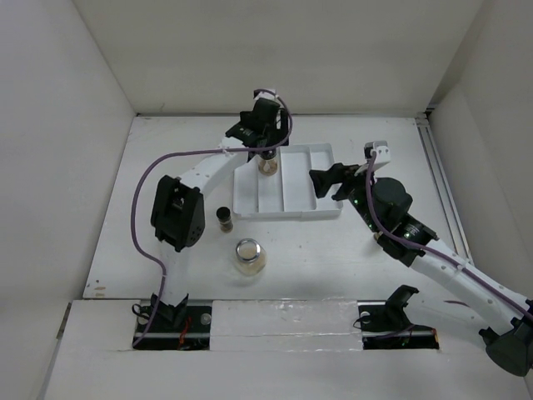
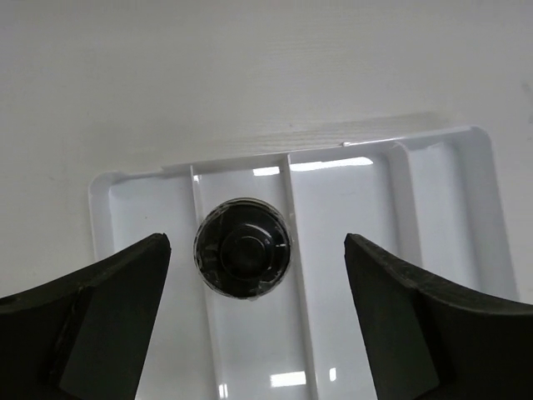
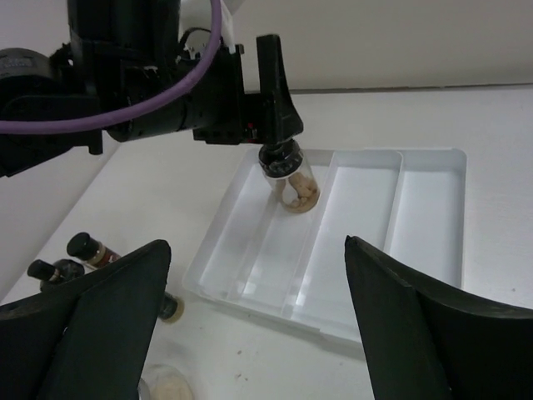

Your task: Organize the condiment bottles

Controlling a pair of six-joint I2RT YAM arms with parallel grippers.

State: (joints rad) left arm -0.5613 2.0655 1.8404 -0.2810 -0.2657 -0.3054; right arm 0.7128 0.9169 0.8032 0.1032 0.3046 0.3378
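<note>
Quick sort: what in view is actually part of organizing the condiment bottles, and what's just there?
Job:
- black-capped jar, standing in the white divided tray
- dark-capped bottle, on the table
- second dark-capped bottle, beside it
- silver-lidded jar, on the table
- the white divided tray itself, a holder for the bottles

Just there:
- the white table

Bright, even overhead light floods the white table (image 1: pixel 333 242), shadows faint. Glare patches flash on the glossy white divided tray (image 2: pixel 350 250); black fingers (image 2: pixel 83 325) of the left tool (image 2: pixel 256 243) loom blurred.
</note>
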